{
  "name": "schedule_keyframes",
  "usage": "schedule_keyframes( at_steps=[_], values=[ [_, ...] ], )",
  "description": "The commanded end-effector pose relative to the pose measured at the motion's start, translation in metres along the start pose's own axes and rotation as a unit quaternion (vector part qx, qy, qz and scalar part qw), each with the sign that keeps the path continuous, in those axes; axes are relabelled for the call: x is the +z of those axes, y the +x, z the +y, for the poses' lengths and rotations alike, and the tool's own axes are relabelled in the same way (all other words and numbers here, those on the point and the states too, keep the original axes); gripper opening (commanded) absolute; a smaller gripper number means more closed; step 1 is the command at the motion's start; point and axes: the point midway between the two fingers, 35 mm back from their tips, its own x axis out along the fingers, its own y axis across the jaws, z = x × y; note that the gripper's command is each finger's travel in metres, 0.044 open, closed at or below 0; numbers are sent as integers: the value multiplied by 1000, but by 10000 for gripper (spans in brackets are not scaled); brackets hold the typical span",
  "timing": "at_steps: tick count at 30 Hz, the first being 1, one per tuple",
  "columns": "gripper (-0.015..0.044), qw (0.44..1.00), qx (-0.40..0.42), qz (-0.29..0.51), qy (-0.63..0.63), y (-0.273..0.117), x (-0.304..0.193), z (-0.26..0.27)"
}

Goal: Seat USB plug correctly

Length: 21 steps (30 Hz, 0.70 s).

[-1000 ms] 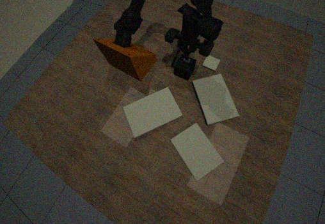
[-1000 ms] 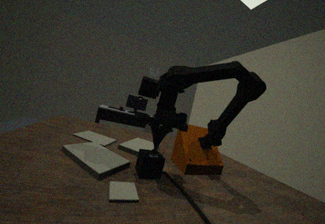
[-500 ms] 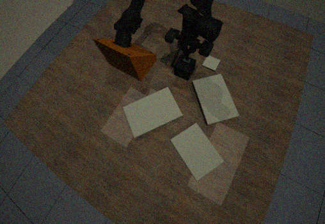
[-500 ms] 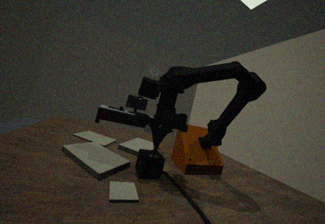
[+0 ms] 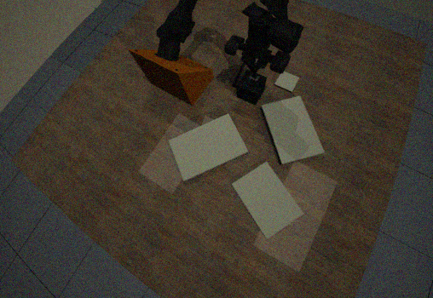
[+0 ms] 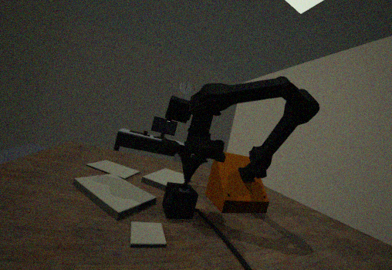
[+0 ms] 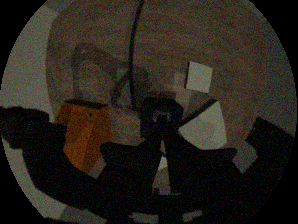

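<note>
The power cube is a small black block standing on the table. A pale outline shows on its top in the wrist view, by the socket. My gripper points down over the cube's top with its fingertips nearly together at the socket. It is shut on the USB plug, which is hidden by the fingertips and the dark. Which way round the plug is, and how deep it sits, cannot be told.
A black cable runs from the cube over the table. An orange wedge-shaped stand carries the arm's base. A small white slab and larger white slabs lie nearby.
</note>
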Motion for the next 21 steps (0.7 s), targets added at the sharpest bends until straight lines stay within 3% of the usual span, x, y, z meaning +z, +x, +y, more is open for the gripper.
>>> schedule_keyframes(
  at_steps=[1,21],
  values=[
    [0,1000,0,0,1,1,0,0],
    [0,1000,0,-1,1,3,0,0]
  ],
)
